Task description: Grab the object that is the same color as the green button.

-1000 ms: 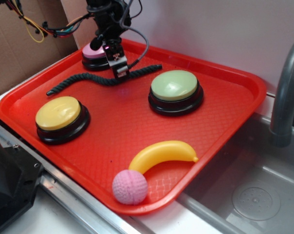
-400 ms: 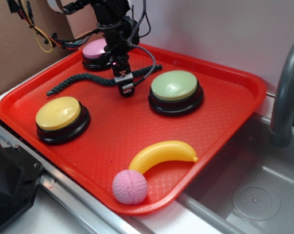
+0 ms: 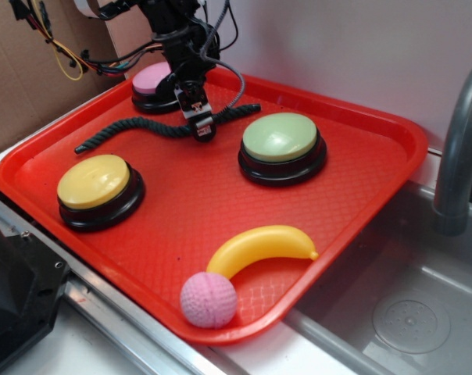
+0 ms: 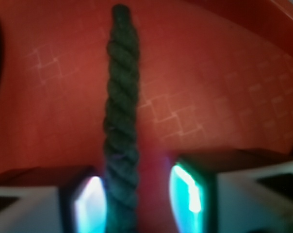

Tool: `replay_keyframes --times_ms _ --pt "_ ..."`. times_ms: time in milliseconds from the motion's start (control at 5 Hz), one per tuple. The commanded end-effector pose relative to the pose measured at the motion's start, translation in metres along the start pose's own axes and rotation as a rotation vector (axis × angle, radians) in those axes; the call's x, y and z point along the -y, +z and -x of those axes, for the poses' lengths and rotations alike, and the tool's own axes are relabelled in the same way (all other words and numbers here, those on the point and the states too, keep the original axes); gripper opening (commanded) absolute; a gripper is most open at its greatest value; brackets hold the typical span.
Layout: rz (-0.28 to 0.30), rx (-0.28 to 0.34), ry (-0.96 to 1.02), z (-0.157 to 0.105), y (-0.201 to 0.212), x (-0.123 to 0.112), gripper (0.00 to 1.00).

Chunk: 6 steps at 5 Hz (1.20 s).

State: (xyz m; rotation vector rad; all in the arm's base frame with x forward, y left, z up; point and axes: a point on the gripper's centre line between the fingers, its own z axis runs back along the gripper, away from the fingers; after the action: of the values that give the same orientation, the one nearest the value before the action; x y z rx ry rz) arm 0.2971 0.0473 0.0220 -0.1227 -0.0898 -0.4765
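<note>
One hand [image 3: 202,131] has moved back over the green rope [image 4: 121,121] | fingers spread, rope between them, unpinched | closing should secure the grab.

kitchen-style lab: sink [image 3: 392,312], faucet [image 3: 459,148]

Exterior view bright, even, sharp; soft shadows. Wrist view dim, blurred, cyan glare at bottom.

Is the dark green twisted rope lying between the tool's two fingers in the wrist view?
Yes, the dark green twisted rope runs between the tool's fingers.
</note>
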Motion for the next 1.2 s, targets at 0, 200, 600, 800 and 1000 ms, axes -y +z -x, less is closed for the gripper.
replay_keyframes --times_ms 0,200,600,800,1000 --pt "0.034 0.021 -0.025 -0.005 0.004 0.006 0.0" --pt "0.021 0.011 -0.022 -0.006 0.003 0.007 0.0" --pt "-0.154 -0.01 0.125 -0.018 0.061 0.012 0.0" --pt "-0.233 0.047 0.255 -0.022 0.107 0.012 0.0" --pt "-0.241 0.099 0.383 -0.017 0.157 0.015 0.0"
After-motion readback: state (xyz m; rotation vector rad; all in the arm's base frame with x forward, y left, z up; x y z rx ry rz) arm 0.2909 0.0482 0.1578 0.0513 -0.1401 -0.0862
